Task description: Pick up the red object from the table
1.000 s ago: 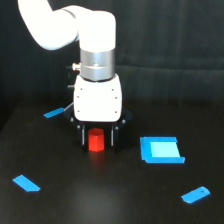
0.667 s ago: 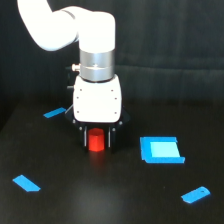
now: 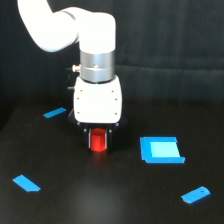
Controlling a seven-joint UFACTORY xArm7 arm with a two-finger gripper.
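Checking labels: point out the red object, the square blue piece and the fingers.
red object (image 3: 98, 142), exterior view, its front face.
square blue piece (image 3: 160, 149), exterior view, its lighter centre.
fingers (image 3: 88, 134), exterior view, dark tip beside the block.

- blue square piece (image 3: 160, 149) — largest, the landmark
- small blue strip (image 3: 54, 112) — far toward the exterior view's left, higher
- blue strip (image 3: 26, 183) — lower left
- blue rounded piece (image 3: 196, 194) — just below-right

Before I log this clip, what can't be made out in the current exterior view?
- Gripper: its dark fingers blend into the black table, so whether they touch the red object is unclear.
- Red object: its top shows just below the white gripper housing; whether it rests on the table or is lifted cannot be told.
- Arm: cut off by the top edge.
- Small blue pieces: too blurred to identify.
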